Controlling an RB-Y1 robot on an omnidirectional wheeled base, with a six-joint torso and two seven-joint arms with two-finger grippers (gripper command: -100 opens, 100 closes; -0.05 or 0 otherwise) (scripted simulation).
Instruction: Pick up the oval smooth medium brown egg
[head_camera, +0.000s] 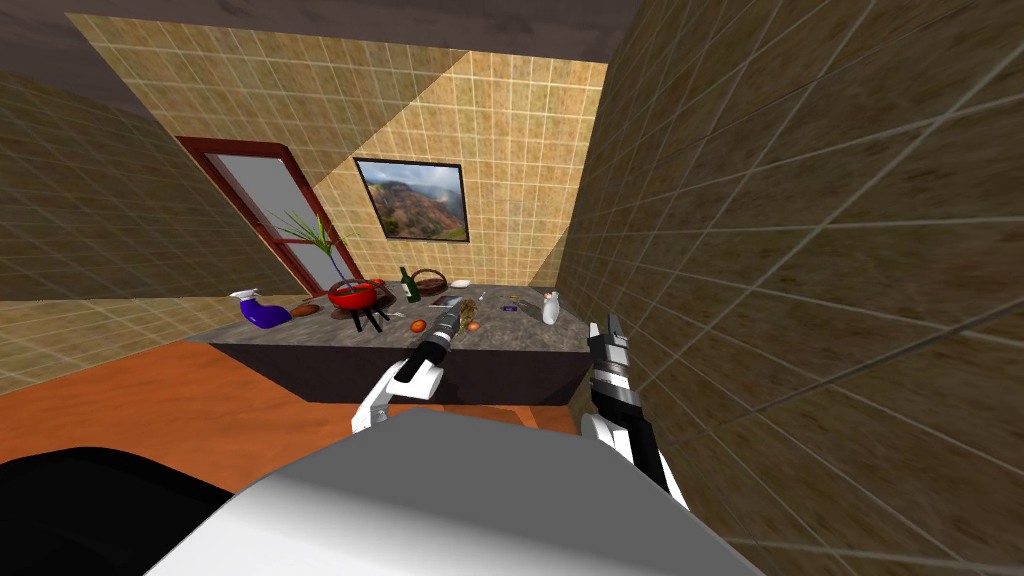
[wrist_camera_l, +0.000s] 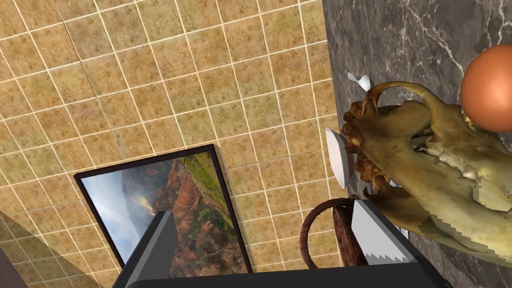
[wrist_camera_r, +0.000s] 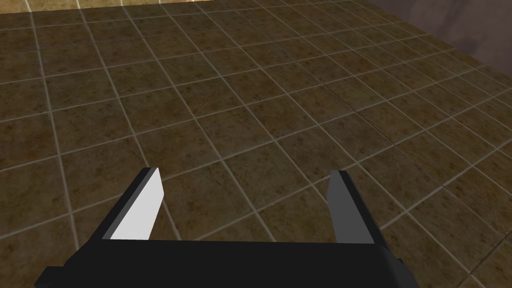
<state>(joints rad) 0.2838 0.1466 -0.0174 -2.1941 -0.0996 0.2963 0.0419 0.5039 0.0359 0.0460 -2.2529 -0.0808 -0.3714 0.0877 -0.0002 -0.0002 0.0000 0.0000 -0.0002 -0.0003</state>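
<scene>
Head view: a dark marbled tabletop (head_camera: 330, 335) is seen ahead. The left claw (wrist_camera_l: 265, 239) is reached out over its middle, empty, with its fingers (wrist_camera_l: 377, 235) spread wide. The egg (head_camera: 473, 326), smooth and orange-brown, is lying on the tabletop at about 4 o'clock of that claw, just beside it and not gripped. A yellowish-brown animal skull (head_camera: 468, 312) is set at 12 o'clock of the egg, very close; contact cannot be told. A small orange item (head_camera: 418, 326) is found at 8 o'clock of the claw; what it is cannot be told.

Left wrist view: the egg is seen past the skull, outside the gap between the fingers. The skull is close to one finger. A brown basket (wrist_camera_l: 310, 235) is seen in part inside the gap, by that same finger. A white plate (wrist_camera_l: 337, 157) is seen edge-on just beyond the skull, and a white spoon (wrist_camera_l: 361, 81) further on.

Also on the tabletop in the head view:
- A green bottle (head_camera: 409, 286) at 11 o'clock of the left claw.
- A red bowl (head_camera: 353, 295) on black legs at 10 o'clock.
- A purple spray bottle (head_camera: 262, 312) far out at 9 o'clock.
- A white bottle (head_camera: 550, 308) at 3 o'clock.

The right claw (wrist_camera_r: 245, 210) is held off the tabletop's right end, at 4 o'clock of the white bottle. Its fingers are wide apart and nothing is held.
</scene>
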